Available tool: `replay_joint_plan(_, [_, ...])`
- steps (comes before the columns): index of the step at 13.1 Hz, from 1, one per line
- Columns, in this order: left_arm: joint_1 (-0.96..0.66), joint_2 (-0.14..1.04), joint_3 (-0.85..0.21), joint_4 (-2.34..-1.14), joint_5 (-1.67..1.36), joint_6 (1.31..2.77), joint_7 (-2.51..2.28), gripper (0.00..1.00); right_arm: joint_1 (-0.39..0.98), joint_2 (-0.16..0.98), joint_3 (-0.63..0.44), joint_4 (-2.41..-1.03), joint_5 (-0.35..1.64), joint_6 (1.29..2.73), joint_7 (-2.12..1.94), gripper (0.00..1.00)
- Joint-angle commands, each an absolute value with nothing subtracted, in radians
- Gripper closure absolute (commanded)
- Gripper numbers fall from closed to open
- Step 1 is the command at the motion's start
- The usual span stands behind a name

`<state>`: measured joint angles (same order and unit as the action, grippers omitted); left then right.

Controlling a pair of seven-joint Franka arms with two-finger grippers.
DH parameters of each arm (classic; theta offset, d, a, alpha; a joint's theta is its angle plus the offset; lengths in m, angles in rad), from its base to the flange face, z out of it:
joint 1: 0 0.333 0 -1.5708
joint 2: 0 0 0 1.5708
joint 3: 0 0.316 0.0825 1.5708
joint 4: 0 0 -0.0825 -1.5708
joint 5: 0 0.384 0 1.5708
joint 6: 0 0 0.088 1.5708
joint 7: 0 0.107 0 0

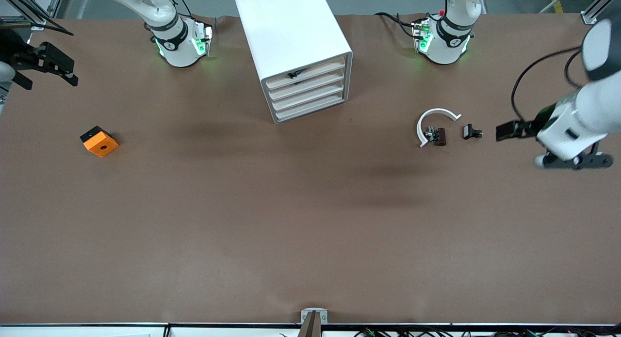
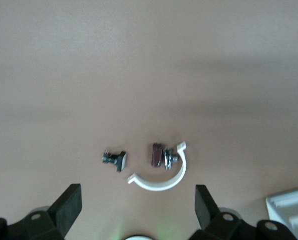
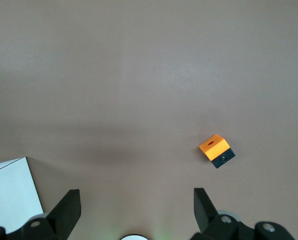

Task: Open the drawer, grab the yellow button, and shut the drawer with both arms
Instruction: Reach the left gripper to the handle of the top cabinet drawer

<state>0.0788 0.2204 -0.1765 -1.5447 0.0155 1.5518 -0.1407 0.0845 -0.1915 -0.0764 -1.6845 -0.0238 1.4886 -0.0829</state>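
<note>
The white cabinet point(image 1: 291, 41) stands at the middle of the table near the arms' bases. Its stacked drawers point(image 1: 308, 89) face the front camera and are all pushed in. The button is out of view. My left gripper point(image 1: 504, 132) point(image 2: 138, 195) hangs open and empty over the table at the left arm's end, beside the small loose parts. My right gripper point(image 1: 51, 82) point(image 3: 136, 196) hangs open and empty over the right arm's end. A corner of the cabinet shows in both the left wrist view point(image 2: 291, 210) and the right wrist view point(image 3: 11, 192).
An orange square block point(image 1: 99, 142) point(image 3: 216, 150) with a centre hole lies toward the right arm's end. Toward the left arm's end lie a white C-shaped ring point(image 1: 434, 116) point(image 2: 158, 182), a brown clip part point(image 1: 439, 136) point(image 2: 156, 155) and a small black part point(image 1: 470, 132) point(image 2: 116, 160).
</note>
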Motion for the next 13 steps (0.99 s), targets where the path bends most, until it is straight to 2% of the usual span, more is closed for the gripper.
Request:
replay_joint_plan(1, [0.063,0.296,-0.183,-1.512,0.003,1.562,-0.364,0.00,0.091,-0.179,-0.078,-1.661,-0.028,1.477,-0.069,0.00])
replay_joint_plan(9, [-0.193,0.546,-0.181,-1.509,-0.043,1.683,-1.123,0.00,0.086,-0.181,-0.078,-1.661,-0.029,1.477,-0.071,0.00])
replay_joint_plan(13, [-0.265,0.604,-0.181,-1.477,-0.188,1.698,-1.563,0.00,0.091,-0.181,-0.078,-1.661,-0.029,1.477,-0.069,0.00])
